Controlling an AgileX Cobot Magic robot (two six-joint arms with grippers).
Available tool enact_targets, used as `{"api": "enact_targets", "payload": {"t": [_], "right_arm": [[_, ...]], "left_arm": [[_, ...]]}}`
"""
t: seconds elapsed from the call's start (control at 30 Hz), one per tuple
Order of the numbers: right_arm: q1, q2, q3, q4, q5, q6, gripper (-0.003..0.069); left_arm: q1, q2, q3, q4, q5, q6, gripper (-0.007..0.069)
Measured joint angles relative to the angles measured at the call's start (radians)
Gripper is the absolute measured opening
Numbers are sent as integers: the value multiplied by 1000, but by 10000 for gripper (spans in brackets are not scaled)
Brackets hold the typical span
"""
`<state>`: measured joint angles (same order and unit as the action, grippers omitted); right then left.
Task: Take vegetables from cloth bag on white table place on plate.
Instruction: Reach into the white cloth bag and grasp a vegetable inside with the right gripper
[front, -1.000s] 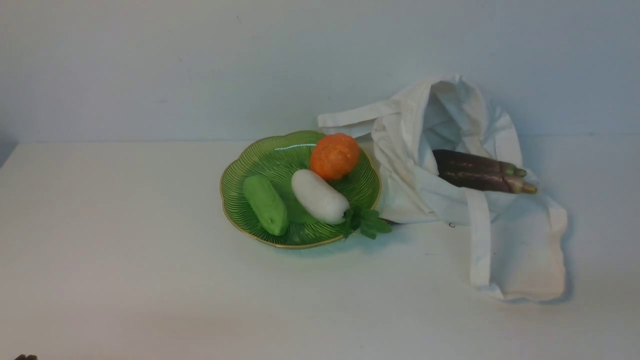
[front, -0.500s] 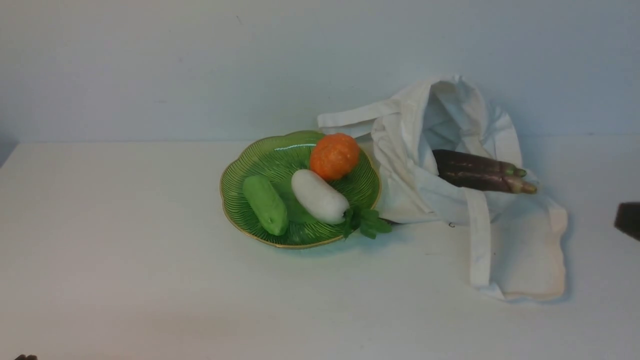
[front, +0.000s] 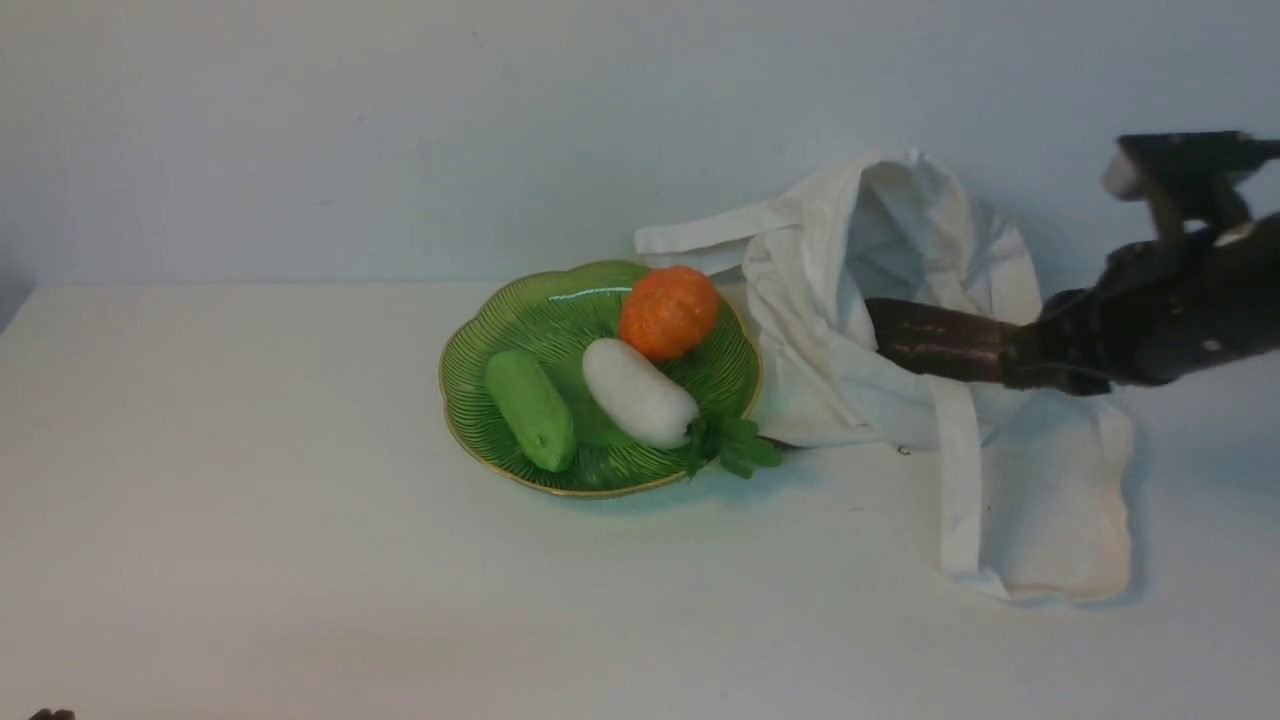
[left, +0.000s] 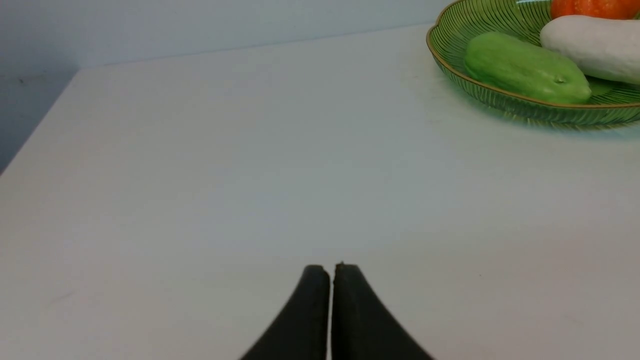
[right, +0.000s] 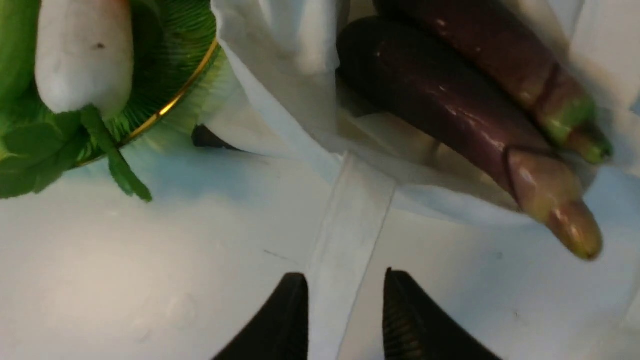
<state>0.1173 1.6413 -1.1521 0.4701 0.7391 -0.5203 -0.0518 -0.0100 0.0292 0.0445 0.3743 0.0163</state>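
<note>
Front view: eggplants (front: 935, 340) in bag (front: 900, 220), right gripper (right: 345, 275) parted

Two eggplants lay side by side in the bag's mouth, stems (right: 565, 220) toward 3 o'clock. The bag slumped on the table (front: 300, 580) just beside the plate (front: 540, 310), at its 3 o'clock. An orange (front: 668, 312), a radish (front: 638, 392) and a gourd (front: 530, 408) sat on the plate. Blurred at the stems, the right gripper hovered with fingers (right: 280, 320) apart above a strap (right: 350, 215), grasping nothing. At the plate's 8 o'clock the left gripper (left: 330, 267) was clenched, empty.
</note>
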Motion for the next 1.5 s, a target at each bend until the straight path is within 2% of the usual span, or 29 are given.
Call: {"api": "enact_targets", "payload": {"t": [0.2, 0.5, 0.8, 1.03, 1.13, 1.27, 1.5], "right_arm": [[27, 161, -192, -137, -4, 0, 340], [27, 310, -342, -179, -15, 0, 356], [27, 384, -366, -248, 12, 0, 363], [27, 406, -368, -282, 12, 0, 466], [27, 424, -368, -299, 17, 0, 484], [27, 432, -368, -310, 27, 0, 484], [27, 432, -368, -314, 50, 0, 277]], "left_arm": [[0, 0, 0, 0, 0, 0, -5], [0, 0, 0, 0, 0, 0, -5], [0, 0, 0, 0, 0, 0, -5], [0, 0, 0, 0, 0, 0, -5], [0, 0, 0, 0, 0, 0, -5], [0, 0, 0, 0, 0, 0, -5], [0, 0, 0, 0, 0, 0, -5]]}}
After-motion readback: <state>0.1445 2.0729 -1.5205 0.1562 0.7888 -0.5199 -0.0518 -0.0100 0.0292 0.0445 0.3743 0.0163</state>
